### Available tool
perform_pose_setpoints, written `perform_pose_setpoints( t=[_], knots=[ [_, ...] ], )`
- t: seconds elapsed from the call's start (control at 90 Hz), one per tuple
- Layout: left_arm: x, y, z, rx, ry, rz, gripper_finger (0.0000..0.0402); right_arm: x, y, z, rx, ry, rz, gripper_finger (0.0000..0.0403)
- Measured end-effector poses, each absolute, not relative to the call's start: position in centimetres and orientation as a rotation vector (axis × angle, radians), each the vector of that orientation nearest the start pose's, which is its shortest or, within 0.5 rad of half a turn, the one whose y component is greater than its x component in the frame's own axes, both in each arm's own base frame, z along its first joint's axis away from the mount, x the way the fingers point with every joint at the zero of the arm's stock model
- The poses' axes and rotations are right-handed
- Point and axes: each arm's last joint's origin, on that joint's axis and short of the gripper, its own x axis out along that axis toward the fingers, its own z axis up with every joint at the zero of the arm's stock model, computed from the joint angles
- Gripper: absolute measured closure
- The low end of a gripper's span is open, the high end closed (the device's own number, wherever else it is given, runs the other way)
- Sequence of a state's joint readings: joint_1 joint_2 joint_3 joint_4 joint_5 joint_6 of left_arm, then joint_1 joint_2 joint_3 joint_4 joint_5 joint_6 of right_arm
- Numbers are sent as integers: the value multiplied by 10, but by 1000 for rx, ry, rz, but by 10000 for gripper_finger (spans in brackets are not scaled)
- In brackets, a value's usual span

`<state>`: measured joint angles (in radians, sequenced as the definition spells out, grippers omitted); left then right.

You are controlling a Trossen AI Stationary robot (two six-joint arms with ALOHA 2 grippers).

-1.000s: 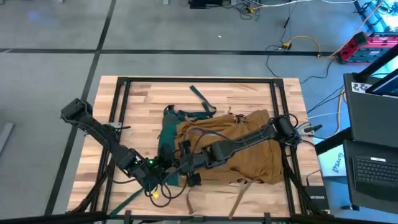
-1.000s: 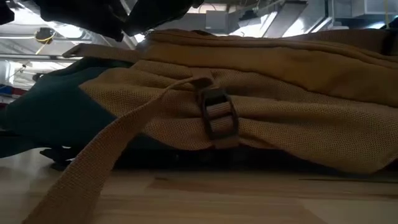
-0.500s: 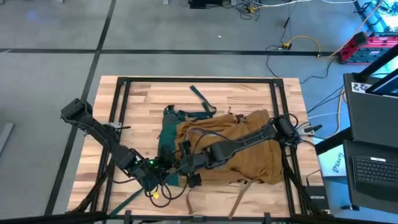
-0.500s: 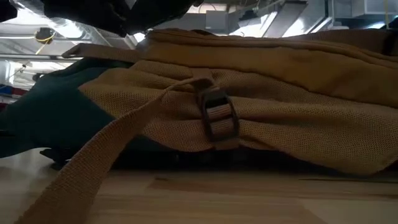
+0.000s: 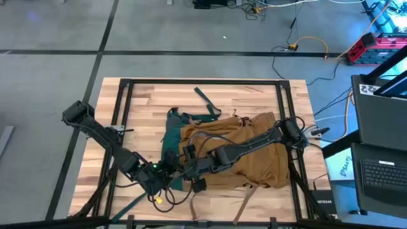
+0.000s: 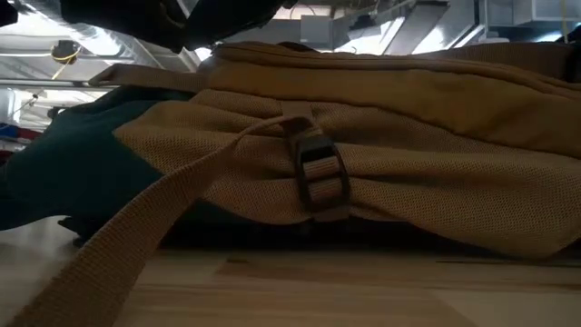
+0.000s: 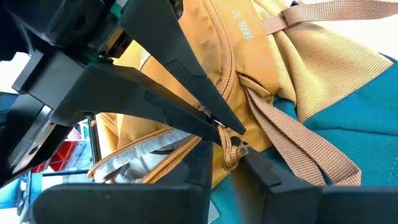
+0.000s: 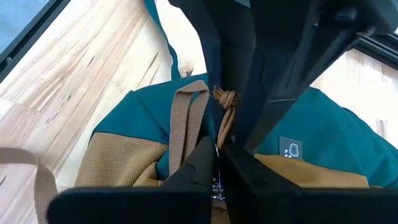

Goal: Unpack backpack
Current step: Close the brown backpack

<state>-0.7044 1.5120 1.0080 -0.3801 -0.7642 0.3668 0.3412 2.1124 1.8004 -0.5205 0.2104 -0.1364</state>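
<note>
Fingers of the right gripper [image 8: 219, 163] pinch the knotted tan zipper pull [image 8: 225, 99] at the teal corner of the backpack [image 5: 248, 149]. The left gripper [image 7: 227, 167] has its fingers pressed on the same pull cord, seen in its wrist view just beside the zip track.

Change over the last second: very small. From above, both arms hold nearly the same pose at the front-left corner of the pack. In the low view the buckle [image 6: 320, 177] and its strap [image 6: 136, 245] have shifted slightly, so the fabric is being tugged. Judgement: zip opening under way, nothing unpacked yet.

Backpack lies flat mid-bench [image 5: 140, 108], teal base toward the left arm.

Left wrist view alone shows the zip partly open with pale lining [image 7: 134, 163] inside. The high view hides this under the arms.
</note>
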Motion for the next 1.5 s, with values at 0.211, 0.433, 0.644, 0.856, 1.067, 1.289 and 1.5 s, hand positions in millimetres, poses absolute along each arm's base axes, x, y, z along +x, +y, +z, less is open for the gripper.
perform_pose_setpoints(
  t=[0.211, 0.433, 0.644, 0.856, 1.067, 1.289, 1.5],
  knots=[
    [245, -182, 233, 928, 669, -65, 355, 447, 152, 240, -356, 794, 178, 403],
    [242, -186, 233, 929, 658, -73, 355, 448, 152, 241, -354, 789, 178, 403],
    [241, -187, 233, 935, 654, -67, 354, 448, 153, 241, -352, 788, 178, 403],
    [239, -189, 234, 946, 645, -50, 354, 448, 152, 241, -345, 789, 176, 403],
    [234, -200, 238, 931, 601, -80, 354, 448, 149, 239, -347, 798, 155, 403],
    [232, -201, 237, 945, 601, -81, 354, 448, 150, 240, -348, 794, 155, 403],
    [236, -194, 236, 980, 622, -54, 354, 448, 150, 240, -335, 795, 159, 403]
  ],
)
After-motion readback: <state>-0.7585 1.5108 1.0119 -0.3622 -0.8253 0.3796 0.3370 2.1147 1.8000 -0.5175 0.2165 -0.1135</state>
